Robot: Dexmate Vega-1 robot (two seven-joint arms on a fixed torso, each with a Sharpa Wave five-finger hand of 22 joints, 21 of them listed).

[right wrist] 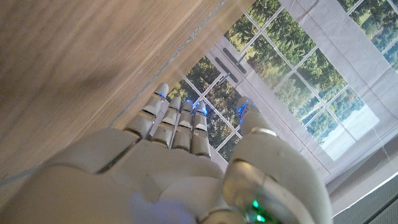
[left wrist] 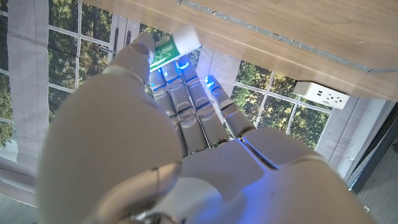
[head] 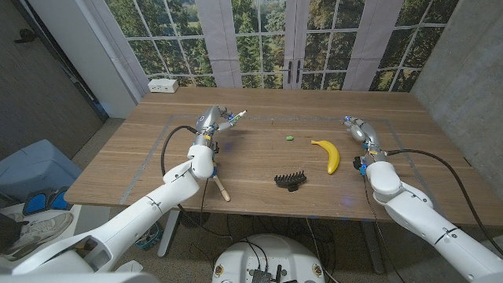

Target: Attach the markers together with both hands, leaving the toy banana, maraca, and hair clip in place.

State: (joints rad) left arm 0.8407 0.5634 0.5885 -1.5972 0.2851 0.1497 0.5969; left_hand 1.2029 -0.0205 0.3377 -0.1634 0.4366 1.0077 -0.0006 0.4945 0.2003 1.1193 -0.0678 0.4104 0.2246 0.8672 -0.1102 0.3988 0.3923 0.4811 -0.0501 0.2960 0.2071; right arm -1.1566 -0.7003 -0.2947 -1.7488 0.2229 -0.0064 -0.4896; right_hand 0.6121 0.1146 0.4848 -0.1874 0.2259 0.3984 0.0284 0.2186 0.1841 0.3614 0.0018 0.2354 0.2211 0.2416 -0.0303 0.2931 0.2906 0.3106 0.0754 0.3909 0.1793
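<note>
**Holding one marker, other hand empty**

Your left hand (head: 212, 119) pinches the white-and-green marker (head: 233, 117), its long axis aimed toward the windows, not the yellow toy banana (head: 329, 155). Your right hand (head: 358, 130), fingers spread around nothing, waits just beyond that banana. A small green piece (head: 290, 137) lies between, nearer the banana.

L hand (head: 214, 119) raised, fingers closed round marker (head: 233, 118); R hand (head: 357, 128) empty, fingers straight

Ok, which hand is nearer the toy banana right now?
Right. The right hand sits just past the banana toward the table's right side; the left hand, holding a marker, is far across the table.
</note>
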